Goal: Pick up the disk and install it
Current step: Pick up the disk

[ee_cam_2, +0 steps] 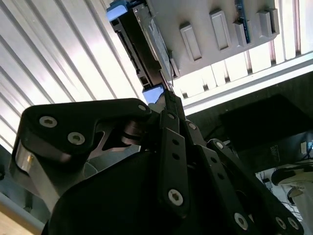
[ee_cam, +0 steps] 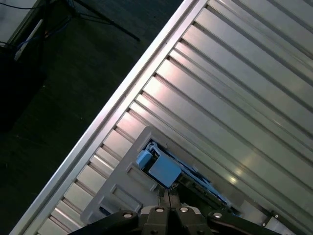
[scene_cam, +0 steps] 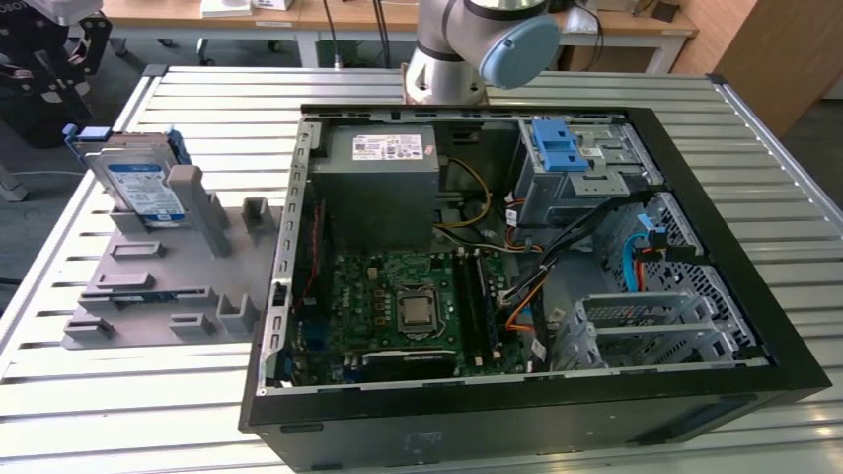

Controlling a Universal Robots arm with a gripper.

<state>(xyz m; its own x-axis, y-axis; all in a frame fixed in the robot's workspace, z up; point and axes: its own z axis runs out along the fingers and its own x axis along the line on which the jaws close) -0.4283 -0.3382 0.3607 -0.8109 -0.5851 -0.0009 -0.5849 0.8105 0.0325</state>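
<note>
Here, the disk (scene_cam: 142, 188) is seen standing upright in the grey holder (scene_cam: 172, 286) (blue frame uppermost), apart from the gripper (ee_cam: 166, 195), whose fingers are pressed together on nothing.

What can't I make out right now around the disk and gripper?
1) Whether gripper touches disk: first wrist view, they overlap.
2) Lower part of disk: exterior view, behind the grey holder.
3) Arm: exterior view, cut off by the top edge.
4) Inside of drive cage: exterior view, covered by its blue latch.
</note>
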